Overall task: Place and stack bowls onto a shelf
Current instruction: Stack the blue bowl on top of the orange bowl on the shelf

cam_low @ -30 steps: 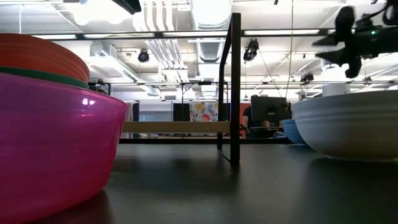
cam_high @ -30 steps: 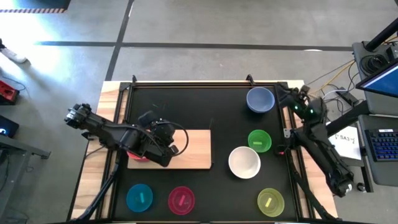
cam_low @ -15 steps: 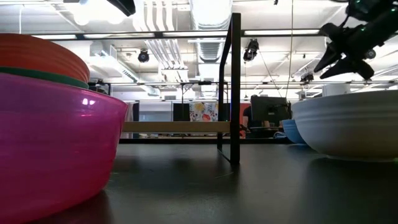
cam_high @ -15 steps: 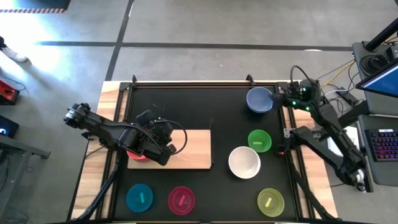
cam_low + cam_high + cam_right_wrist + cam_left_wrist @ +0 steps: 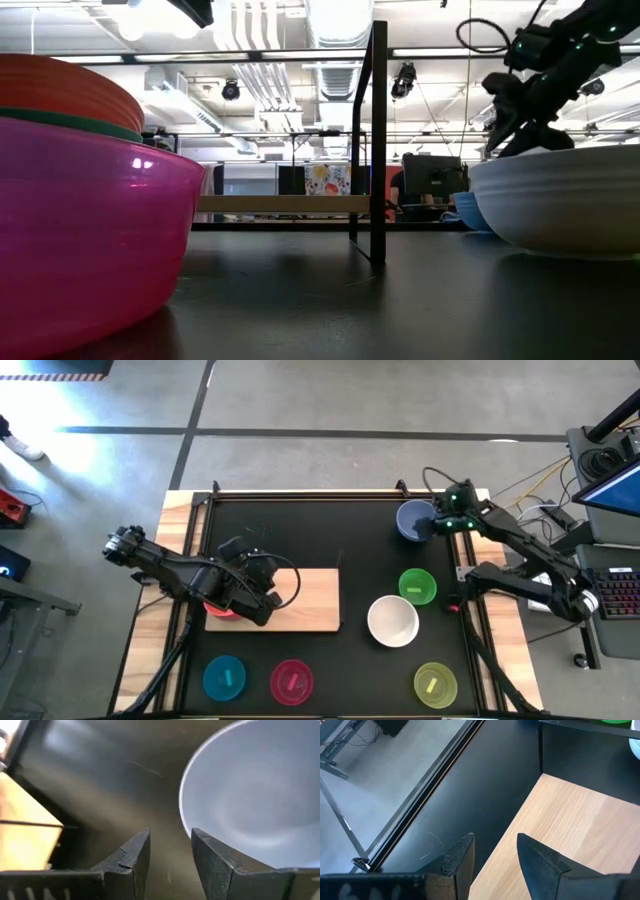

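The pale wooden shelf (image 5: 305,600) lies left of the table's middle. A red bowl (image 5: 218,607) sits at its left end, on a dark green bowl (image 5: 60,120), mostly hidden under my left arm. My left gripper (image 5: 272,596) hovers open over the shelf (image 5: 570,830). The blue bowl (image 5: 415,520) rests on its base near the far edge. My right gripper (image 5: 433,523) is open beside its right rim, fingers (image 5: 135,855) just outside the blue bowl (image 5: 255,810). Green (image 5: 417,586), white (image 5: 392,620), yellow-green (image 5: 435,685), cyan (image 5: 224,678) and magenta (image 5: 291,680) bowls stand on the tabletop.
A black frame post (image 5: 378,130) stands upright at the shelf's right end. The table's black rail (image 5: 300,493) runs along the far edge. The white bowl (image 5: 560,200) and magenta bowl (image 5: 80,220) stand close to the low camera. Bare black tabletop lies between the shelf and the blue bowl.
My right arm has swung from the table's right edge toward the left and down, bringing its gripper to the right rim of the blue bowl. The bowls have stayed where they were.
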You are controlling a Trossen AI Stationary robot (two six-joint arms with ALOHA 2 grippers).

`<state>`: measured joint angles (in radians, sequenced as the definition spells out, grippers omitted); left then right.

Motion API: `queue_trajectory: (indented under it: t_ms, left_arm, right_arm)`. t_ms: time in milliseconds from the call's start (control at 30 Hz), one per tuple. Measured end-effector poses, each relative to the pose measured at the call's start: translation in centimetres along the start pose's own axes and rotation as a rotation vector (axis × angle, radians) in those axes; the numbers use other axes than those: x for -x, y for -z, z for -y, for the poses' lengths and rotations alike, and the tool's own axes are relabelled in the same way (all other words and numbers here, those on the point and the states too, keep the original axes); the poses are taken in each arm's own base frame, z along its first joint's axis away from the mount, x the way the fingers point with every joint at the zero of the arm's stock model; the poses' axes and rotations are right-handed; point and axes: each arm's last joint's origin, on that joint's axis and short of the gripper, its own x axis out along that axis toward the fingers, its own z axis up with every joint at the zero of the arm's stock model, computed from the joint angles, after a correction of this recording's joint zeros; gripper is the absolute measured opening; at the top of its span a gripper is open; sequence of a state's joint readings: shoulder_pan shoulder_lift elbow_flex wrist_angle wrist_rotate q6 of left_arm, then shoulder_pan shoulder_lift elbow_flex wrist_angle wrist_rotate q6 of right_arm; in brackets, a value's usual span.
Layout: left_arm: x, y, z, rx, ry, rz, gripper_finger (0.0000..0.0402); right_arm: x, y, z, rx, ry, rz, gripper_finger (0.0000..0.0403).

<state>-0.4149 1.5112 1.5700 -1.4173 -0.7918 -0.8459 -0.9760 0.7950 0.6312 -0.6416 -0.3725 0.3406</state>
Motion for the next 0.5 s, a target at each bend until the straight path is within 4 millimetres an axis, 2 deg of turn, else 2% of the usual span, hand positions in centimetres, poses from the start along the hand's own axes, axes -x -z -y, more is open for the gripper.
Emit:
queue_trajectory:
  t_ms: [200,500]
  left_arm:
    - [0.0,0.0,0.0,-0.004,-0.003,-0.004,0.0132]
    - [0.0,0.0,-0.1,-0.004,-0.006,-0.001,0.0132]
  right_arm:
    - [-0.1,0.4,-0.8,0.056,0.104,0.033,0.0131]
    - [-1.5,1.1,-2.2,0.094,0.118,-0.030,0.0131]
